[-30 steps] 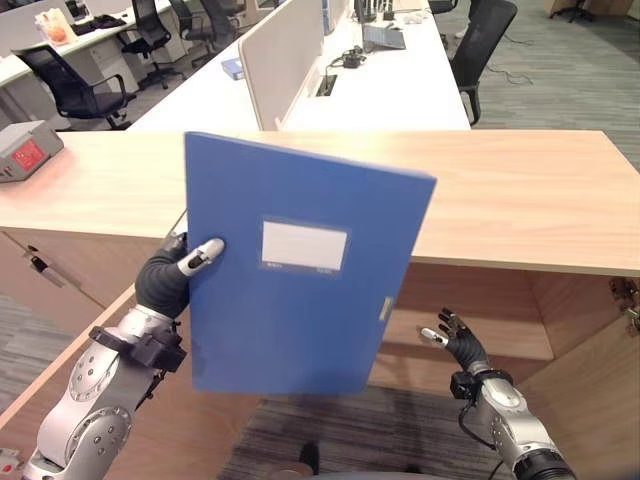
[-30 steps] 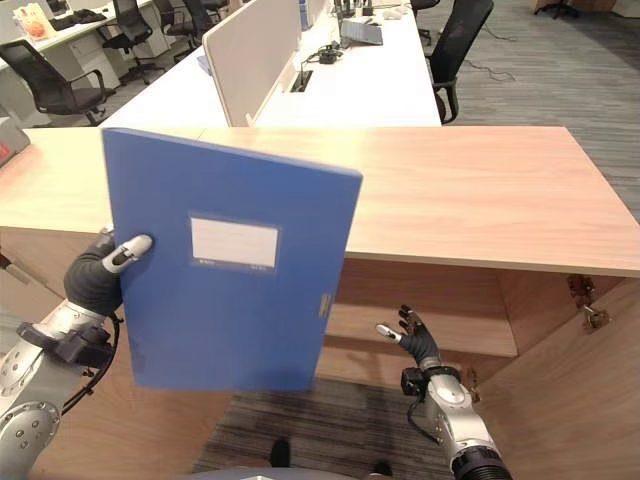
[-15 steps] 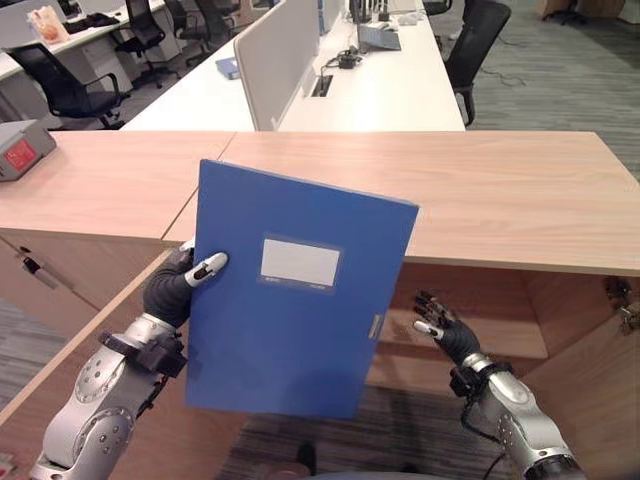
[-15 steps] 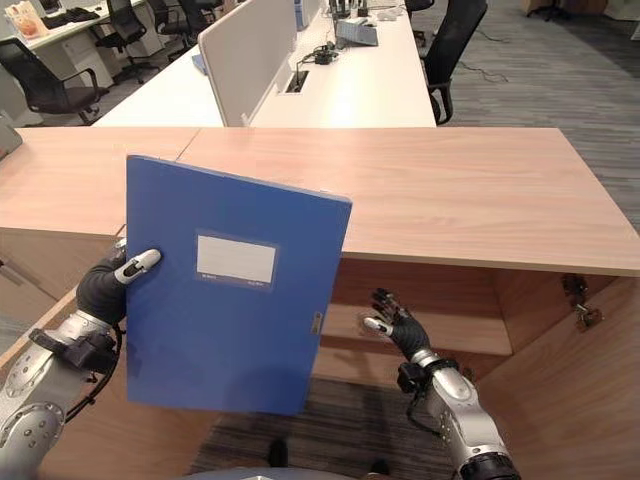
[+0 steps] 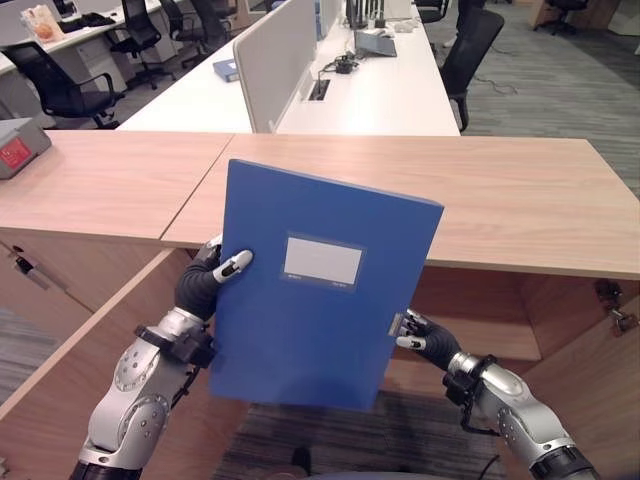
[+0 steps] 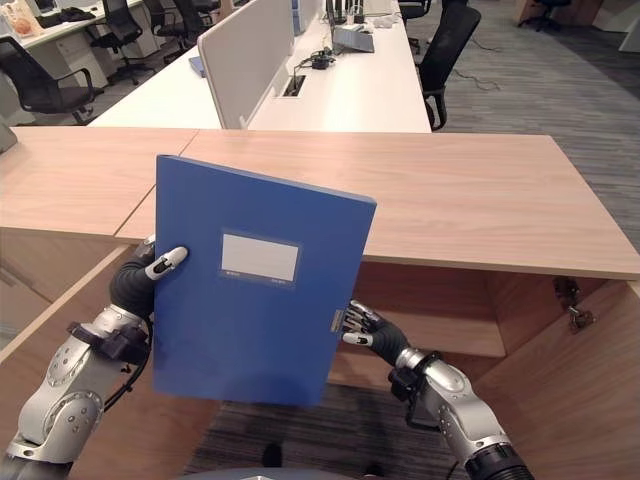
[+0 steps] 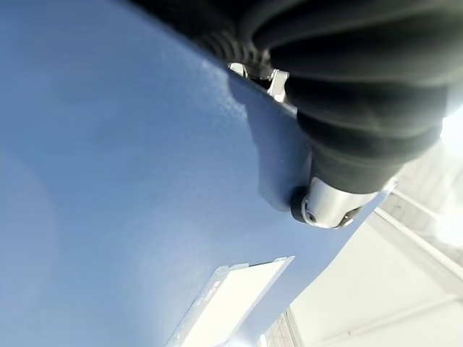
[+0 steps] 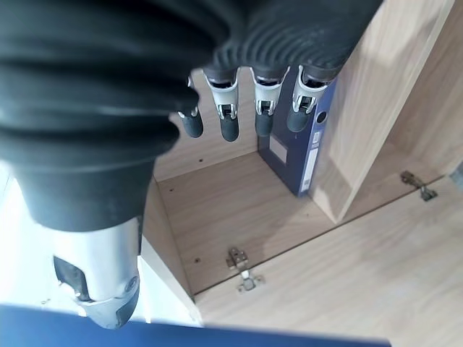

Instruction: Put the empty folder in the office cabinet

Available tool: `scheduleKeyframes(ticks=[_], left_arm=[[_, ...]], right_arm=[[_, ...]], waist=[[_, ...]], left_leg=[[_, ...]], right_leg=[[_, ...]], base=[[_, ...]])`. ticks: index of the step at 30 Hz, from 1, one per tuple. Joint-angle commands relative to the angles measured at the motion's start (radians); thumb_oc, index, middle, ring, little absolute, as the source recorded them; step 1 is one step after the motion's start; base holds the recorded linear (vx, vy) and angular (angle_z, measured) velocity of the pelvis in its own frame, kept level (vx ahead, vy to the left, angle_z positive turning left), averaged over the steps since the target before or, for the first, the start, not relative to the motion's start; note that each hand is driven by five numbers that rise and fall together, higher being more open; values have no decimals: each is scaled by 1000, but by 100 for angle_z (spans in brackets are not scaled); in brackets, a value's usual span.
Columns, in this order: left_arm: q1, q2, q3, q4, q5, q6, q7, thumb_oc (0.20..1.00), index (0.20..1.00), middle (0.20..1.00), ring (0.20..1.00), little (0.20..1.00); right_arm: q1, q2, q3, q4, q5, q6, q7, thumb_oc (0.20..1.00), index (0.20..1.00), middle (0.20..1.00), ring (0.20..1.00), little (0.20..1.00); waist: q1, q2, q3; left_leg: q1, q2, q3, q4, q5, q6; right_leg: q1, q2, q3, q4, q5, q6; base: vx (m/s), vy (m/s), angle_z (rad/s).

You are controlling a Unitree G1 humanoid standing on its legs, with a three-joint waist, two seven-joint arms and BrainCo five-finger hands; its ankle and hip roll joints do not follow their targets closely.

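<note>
Folder (image 5: 320, 290), blue with a white label, held upright in front of the wooden cabinet (image 5: 520, 190), rising above its top's front edge. Left hand (image 5: 205, 283) grips the folder's left edge, thumb curled over the front face. Right hand (image 6: 368, 326) touches the lower right edge, fingers relaxed and slightly spread. Dark binder (image 8: 304, 155) stands upright inside the open cabinet.

Even, bright indoor light. The desks (image 5: 380, 90) behind gleam pale. The open cabinet (image 6: 440, 300) lies in soft shadow.
</note>
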Motion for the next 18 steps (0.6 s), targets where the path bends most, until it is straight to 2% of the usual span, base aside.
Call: scheduleKeyframes(ticks=[1,4,10,18], left_arm=[[-111,7,18,-10,15,-96,-8,200,200,200,200,200],[-137,0,6,-5,32,-103,-3,200,200,200,200,200],[-190,13,-6,6,52,-109,-7,200,200,200,200,200],[-187,-2,6,6,103,-124,7,200,200,200,200,200]], right_arm=[[-116,4,46,-70,66,-25,29,1000,1000,1000,1000,1000],[-129,32,69,-63,103,-24,31,1000,1000,1000,1000,1000],[-158,26,115,-87,91,-7,59,1000,1000,1000,1000,1000],[-171,58,109,-130,85,-20,37,1000,1000,1000,1000,1000]], waist=[[-10,-56,15],[-11,-59,14],[-12,-60,13],[-12,-61,13]], left_leg=[[61,7,48,13,-102,-34],[60,8,48,13,-101,-34],[59,9,50,13,-100,-36],[57,12,59,13,-100,-37]], right_leg=[[51,-34,36,2,-99,55],[50,-33,38,2,-98,54],[49,-31,37,1,-98,54],[40,-30,38,1,-95,54]], base=[[0,0,0],[0,0,0],[0,0,0],[0,0,0]])
